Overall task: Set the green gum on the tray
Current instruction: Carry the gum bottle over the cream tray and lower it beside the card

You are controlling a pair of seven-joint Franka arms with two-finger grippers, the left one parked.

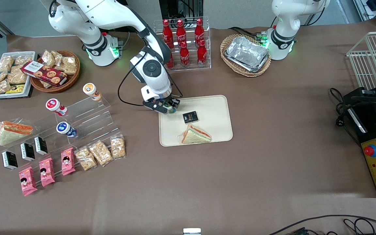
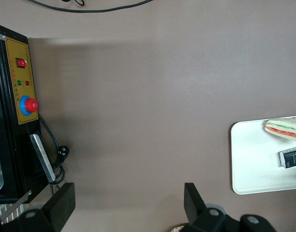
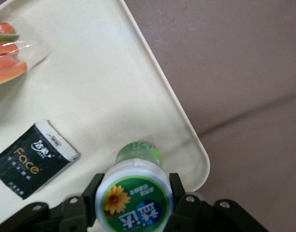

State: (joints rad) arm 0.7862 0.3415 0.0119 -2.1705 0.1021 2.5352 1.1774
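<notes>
A wrapped sandwich is seen toward the working arm's end of the table, well apart from the tray. Nearer to the tray than that sandwich, three canisters rest on a clear acrylic stepped stand: a red-lidded canister, a blue-lidded canister and an orange-lidded canister.

The gripper is held over the cream tray's corner that lies toward the working arm and farther from the front camera. Its fingers are clamped on the green gum, one pressed to each side of the canister just below the white-rimmed lid. The green gum is held upright above the tray's surface near that rounded corner; whether its base touches the tray cannot be told.

On the tray, a small black packet marked "Face" lies just beside the gripper, and a second wrapped sandwich lies nearer to the front camera than the packet. A rack of red cola bottles stands farther from the front camera than the tray, and a wicker basket of silver foil trays sits toward the parked arm's end of the table.
</notes>
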